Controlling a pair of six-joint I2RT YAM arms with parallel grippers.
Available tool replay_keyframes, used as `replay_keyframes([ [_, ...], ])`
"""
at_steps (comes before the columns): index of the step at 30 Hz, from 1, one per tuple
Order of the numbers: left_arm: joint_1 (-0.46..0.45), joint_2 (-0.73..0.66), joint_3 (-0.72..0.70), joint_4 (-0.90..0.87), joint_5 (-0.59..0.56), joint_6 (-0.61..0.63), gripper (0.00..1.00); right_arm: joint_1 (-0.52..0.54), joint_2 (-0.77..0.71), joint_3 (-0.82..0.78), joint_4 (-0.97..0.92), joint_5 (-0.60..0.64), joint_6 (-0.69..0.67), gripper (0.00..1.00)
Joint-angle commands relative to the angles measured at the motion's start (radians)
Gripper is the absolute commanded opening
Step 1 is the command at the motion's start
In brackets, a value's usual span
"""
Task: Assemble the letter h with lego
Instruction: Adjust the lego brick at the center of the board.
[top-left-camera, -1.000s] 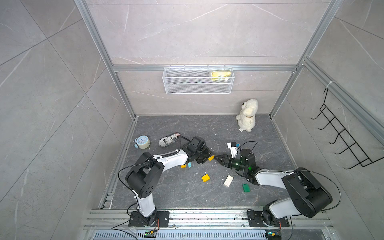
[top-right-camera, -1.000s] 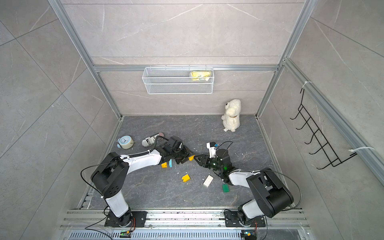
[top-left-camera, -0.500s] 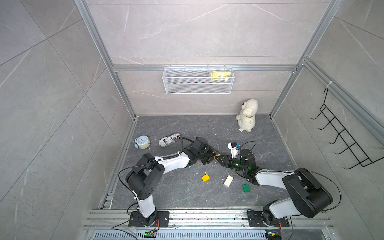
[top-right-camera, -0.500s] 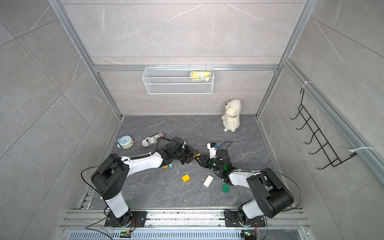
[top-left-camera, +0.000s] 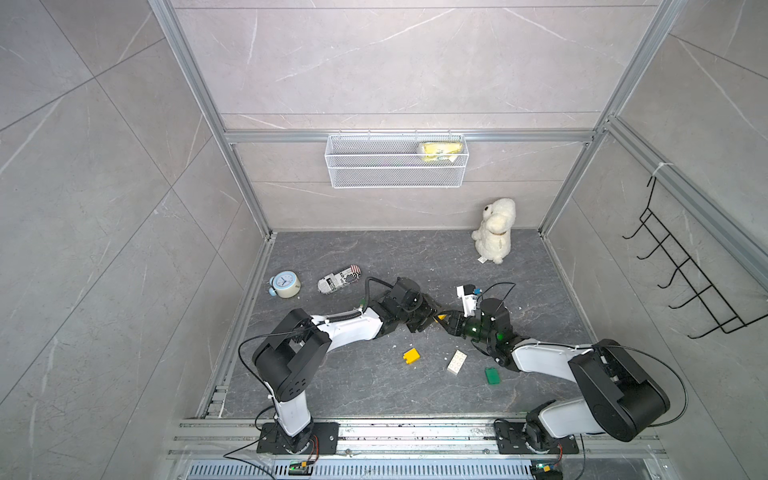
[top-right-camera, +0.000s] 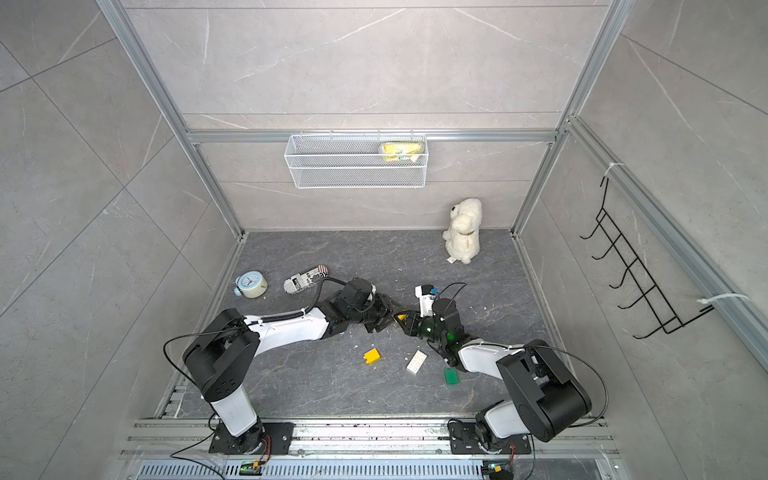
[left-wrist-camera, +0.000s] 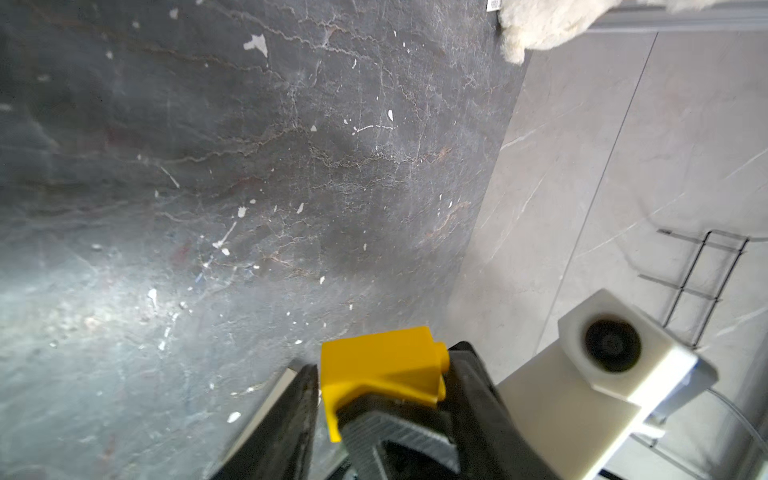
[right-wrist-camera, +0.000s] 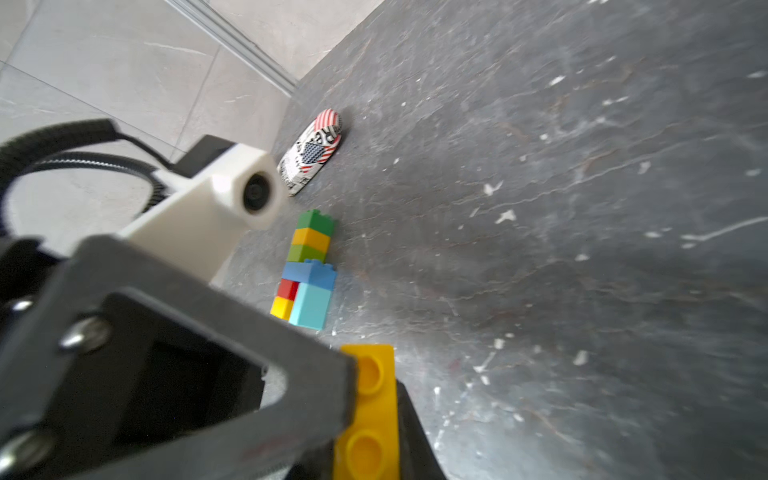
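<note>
Mid-frame, the small yellow studded plastic brick (top-left-camera: 440, 317) has just changed owners; the right gripper (top-left-camera: 449, 322) clenches it, the left gripper (top-left-camera: 432, 313) has released; presumably bound for the multicoloured brick stack (right-wrist-camera: 309, 270).

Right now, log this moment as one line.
Handover | right end effector shut on yellow brick | left end effector alongside, grip unclear

Robot lab cell, plainly: tiled walls (top-left-camera: 395, 62), aluminium frame (top-left-camera: 407, 136), two arms (top-left-camera: 353, 330) bolted to a rail (top-left-camera: 415, 434) (plus plush (top-left-camera: 494, 230), clock (top-left-camera: 285, 284), wire basket (top-left-camera: 374, 176)).
</note>
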Motion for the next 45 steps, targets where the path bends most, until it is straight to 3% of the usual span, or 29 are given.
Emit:
replay_keyframes([
  [1, 0.020, -0.072, -0.010, -0.048, 0.004, 0.063, 0.76, 0.002, -0.050, 0.013, -0.124, 0.126, -0.056, 0.09],
  [4, 0.055, -0.125, -0.008, -0.139, -0.001, 0.178, 0.93, 0.026, -0.058, 0.059, -0.285, 0.307, -0.135, 0.08],
  [7, 0.079, -0.190, 0.003, -0.273, -0.035, 0.349, 0.97, 0.072, -0.009, 0.122, -0.409, 0.513, -0.195, 0.08],
  [12, 0.108, -0.295, -0.054, -0.397, -0.171, 0.593, 0.99, 0.140, 0.146, 0.207, -0.439, 0.666, -0.218, 0.10],
  [22, 0.186, -0.383, -0.317, -0.189, -0.142, 0.669, 0.99, 0.275, 0.294, 0.239, -0.404, 0.912, -0.248, 0.18],
  [27, 0.192, -0.369, -0.302, -0.216, -0.108, 0.664, 1.00, 0.283, 0.317, 0.229, -0.381, 0.924, -0.232, 0.26],
  [34, 0.192, -0.413, -0.316, -0.207, -0.077, 0.652, 0.99, 0.286, 0.304, 0.232, -0.386, 0.907, -0.222, 0.57],
  [40, 0.192, -0.461, -0.325, -0.208, -0.063, 0.663, 0.99, 0.285, 0.194, 0.245, -0.468, 0.817, -0.176, 0.73],
  [45, 0.192, -0.496, -0.331, -0.210, -0.063, 0.681, 0.99, 0.285, 0.010, 0.190, -0.517, 0.750, -0.130, 0.82],
])
